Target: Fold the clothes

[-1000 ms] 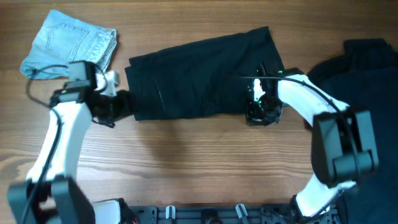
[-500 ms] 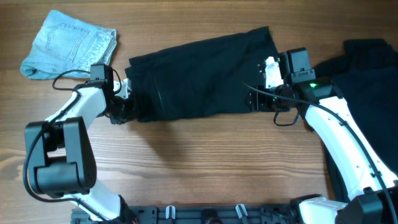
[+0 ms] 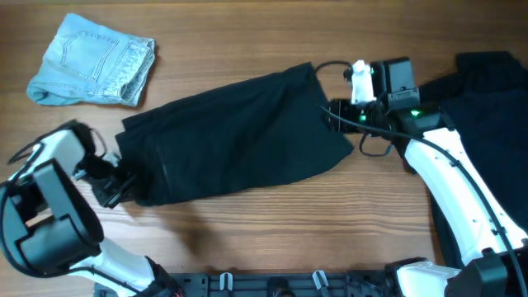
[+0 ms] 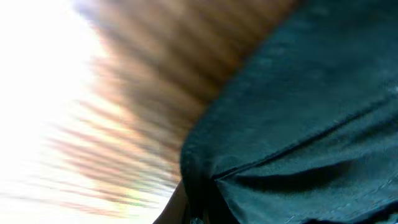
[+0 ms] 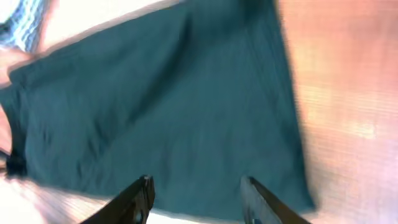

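The black garment lies spread on a slant across the middle of the wooden counter, running from lower left to upper right. The left claw sits at its lower-left corner, closed on the cloth edge; its wrist view is blurred. The right claw hovers at the garment's upper-right end, and its fingers are partly open and hold nothing. Folded blue denim rests at upper left. A dark clothes pile fills the right edge.
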Action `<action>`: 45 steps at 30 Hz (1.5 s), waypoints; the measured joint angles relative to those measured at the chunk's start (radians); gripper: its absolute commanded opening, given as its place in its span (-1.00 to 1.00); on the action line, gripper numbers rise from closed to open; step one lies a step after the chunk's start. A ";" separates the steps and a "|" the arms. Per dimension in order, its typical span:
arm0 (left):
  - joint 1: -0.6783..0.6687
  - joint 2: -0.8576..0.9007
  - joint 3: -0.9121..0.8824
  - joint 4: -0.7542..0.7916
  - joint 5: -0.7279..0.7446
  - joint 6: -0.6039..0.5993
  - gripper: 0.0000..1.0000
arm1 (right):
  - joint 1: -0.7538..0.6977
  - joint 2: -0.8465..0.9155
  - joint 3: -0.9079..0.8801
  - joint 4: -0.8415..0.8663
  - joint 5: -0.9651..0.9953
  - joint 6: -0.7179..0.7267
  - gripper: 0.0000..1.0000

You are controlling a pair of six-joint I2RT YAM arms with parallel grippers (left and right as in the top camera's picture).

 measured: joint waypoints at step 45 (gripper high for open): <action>-0.074 -0.317 0.049 0.428 0.323 0.186 -0.33 | -0.042 0.446 0.148 0.569 -0.158 0.280 -0.91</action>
